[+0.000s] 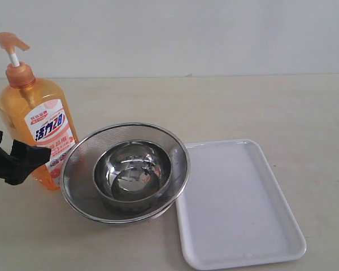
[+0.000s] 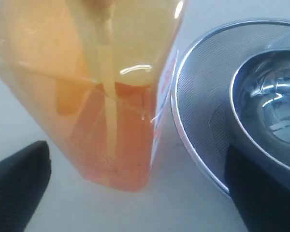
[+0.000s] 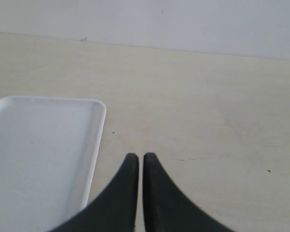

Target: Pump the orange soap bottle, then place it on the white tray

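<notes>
The orange soap bottle (image 1: 37,121) stands upright at the far left of the table, its pump head (image 1: 10,42) raised on a white stem. My left gripper (image 1: 24,158) is low at the bottle's base, open. In the left wrist view the bottle (image 2: 106,96) fills the space ahead of that gripper (image 2: 140,193), whose black fingers (image 2: 19,186) stand wide on either side without touching it. The white tray (image 1: 237,209) lies at the right with nothing on it. My right gripper (image 3: 137,158) is shut over bare table next to the tray's rim (image 3: 99,130); the exterior view does not show it.
A round steel mesh strainer (image 1: 82,161) holding a shiny steel bowl (image 1: 133,169) sits between bottle and tray, its rim over the tray's left edge and close to the bottle (image 2: 193,125). A pale wall backs the table.
</notes>
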Available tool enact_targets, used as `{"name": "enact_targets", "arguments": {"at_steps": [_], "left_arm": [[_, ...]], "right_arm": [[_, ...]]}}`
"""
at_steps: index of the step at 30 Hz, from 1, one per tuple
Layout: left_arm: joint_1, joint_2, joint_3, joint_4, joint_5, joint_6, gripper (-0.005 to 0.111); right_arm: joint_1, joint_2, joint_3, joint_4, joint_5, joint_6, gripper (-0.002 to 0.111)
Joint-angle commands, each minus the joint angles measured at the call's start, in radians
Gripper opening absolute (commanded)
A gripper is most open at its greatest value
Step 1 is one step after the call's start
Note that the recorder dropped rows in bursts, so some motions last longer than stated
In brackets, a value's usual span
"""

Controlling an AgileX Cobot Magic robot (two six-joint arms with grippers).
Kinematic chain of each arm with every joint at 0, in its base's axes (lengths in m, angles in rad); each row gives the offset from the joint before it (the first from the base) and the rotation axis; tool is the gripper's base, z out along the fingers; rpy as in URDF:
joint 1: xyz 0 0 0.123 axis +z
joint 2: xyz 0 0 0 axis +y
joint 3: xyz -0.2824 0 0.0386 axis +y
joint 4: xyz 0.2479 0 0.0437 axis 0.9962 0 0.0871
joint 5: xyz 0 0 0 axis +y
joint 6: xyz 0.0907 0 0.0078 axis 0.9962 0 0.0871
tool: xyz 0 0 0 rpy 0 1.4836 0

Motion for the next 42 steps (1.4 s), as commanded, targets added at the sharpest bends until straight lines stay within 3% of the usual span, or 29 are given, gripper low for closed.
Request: {"name": "enact_targets", "arguments": {"at_steps": [1,12,17,29,42], "left_arm": [[0.000,0.001,-0.005,-0.005,0.007,0.059,0.090],[0.000,0.001,-0.005,-0.005,-0.010,0.059,0.090],[0.000,0.001,-0.005,-0.005,-0.048,-0.046,0.110],[0.000,0.020,-0.053,-0.005,-0.026,-0.018,0.110],[0.000,0.237,-0.158,-0.005,-0.016,0.016,0.110]], "right_arm": [[-0.003,-0.004,0.000,-0.007,-0.013,0.001,0.001],[-0.003,-0.004,0.000,-0.007,-0.013,0.001,0.001],[-0.003,-0.004,0.000,-0.007,-0.013,0.001,0.001],[-0.003,-0.004,0.000,-0.007,-0.013,0.001,0.001],[-0.003,-0.004,0.000,-0.009,-0.013,0.001,0.001]]}}
